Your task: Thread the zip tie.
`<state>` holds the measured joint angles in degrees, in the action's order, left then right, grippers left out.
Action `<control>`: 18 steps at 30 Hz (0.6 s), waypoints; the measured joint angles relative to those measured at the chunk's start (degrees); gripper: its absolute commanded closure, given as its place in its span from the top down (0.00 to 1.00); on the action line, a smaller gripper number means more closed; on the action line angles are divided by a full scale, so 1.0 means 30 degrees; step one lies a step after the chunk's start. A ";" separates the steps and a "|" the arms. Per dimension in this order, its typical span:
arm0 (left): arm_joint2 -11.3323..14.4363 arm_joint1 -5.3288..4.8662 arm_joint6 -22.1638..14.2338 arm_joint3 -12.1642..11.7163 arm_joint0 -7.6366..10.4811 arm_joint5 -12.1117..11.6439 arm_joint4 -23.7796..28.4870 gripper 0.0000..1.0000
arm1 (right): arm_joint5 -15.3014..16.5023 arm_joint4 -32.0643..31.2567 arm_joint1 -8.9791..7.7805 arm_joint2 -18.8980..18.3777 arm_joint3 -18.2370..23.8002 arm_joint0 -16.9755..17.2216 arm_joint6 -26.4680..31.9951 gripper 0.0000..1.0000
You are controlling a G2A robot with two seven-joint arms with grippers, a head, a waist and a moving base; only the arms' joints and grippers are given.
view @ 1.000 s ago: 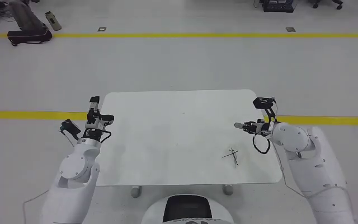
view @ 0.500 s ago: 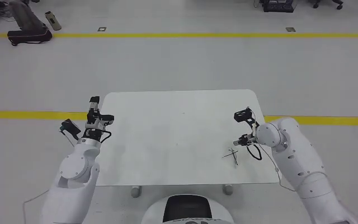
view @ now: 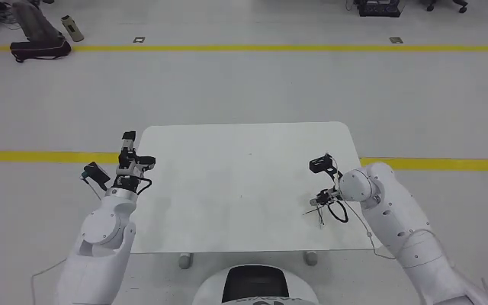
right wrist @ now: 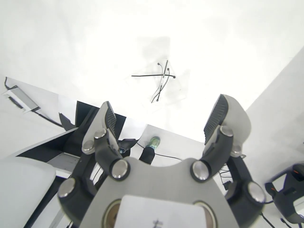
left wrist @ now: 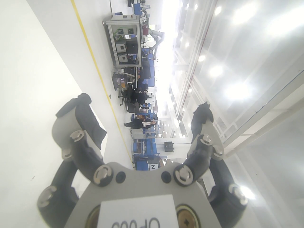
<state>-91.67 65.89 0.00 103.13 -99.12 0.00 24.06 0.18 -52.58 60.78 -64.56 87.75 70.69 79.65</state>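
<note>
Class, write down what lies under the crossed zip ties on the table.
The bare white table lies beneath the zip ties. Where they cross, upper strands cover small bits of the lower ones.

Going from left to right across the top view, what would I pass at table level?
The left gripper, fingers apart → white table → black zip ties → right arm.
</note>
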 measured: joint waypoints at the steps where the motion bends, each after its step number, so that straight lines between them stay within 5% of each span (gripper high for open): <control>1: 0.0000 0.0000 0.0000 0.0000 0.0000 0.0000 0.0000 1.00 | -0.0154 0.0489 0.0004 0.0307 -0.0328 -0.0130 0.0000 1.00; 13: 0.0000 0.0000 0.0000 0.0000 0.0000 0.0000 0.0000 1.00 | -0.0391 0.1363 -0.0014 0.0758 -0.0984 -0.0395 -0.0060 1.00; 18: 0.0000 0.0000 0.0000 0.0000 0.0000 0.0000 0.0000 1.00 | -0.2278 0.0557 0.0099 0.1251 -0.0915 -0.0215 -0.0154 1.00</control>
<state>-91.67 65.89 0.00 103.13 -99.12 0.00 24.06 -6.65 -50.91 61.08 -60.81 85.00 70.04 79.18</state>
